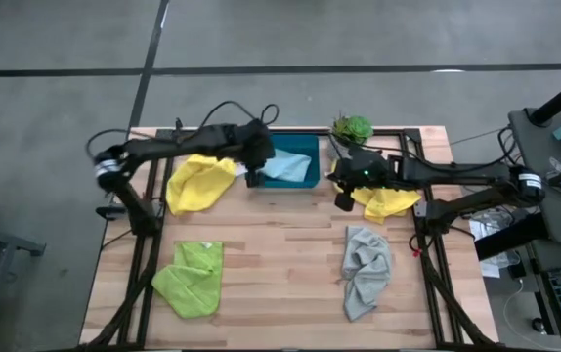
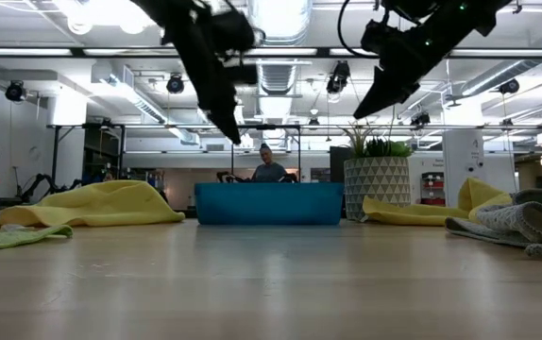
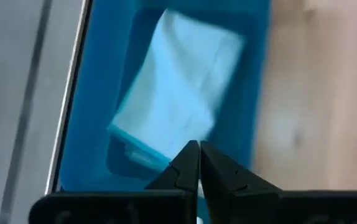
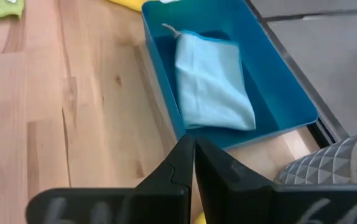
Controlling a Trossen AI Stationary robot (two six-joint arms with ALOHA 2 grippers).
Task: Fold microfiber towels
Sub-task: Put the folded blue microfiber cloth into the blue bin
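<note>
One light blue towel (image 4: 213,81) lies folded in the teal tray (image 1: 305,181); my left pincer (image 3: 198,165) and right pincer (image 4: 194,158) hover above the table (image 1: 280,264), both pressed together, empty. Two yellow towels (image 1: 200,183) (image 1: 388,203), the lime green towel (image 1: 191,279) and the grey towel (image 1: 366,269) lie crumpled, not yet folded.

Bright, even overhead light; ceiling lamps (image 2: 110,11) glare in the low view. The left wrist view is motion-blurred; shadows stay soft.

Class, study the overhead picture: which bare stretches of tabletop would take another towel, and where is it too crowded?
The widest bare wood lies mid-table, between the lime green towel and the grey towel, in front of the teal tray. The back edge is crowded: yellow towels, tray, potted plant, and both shut grippers.
</note>
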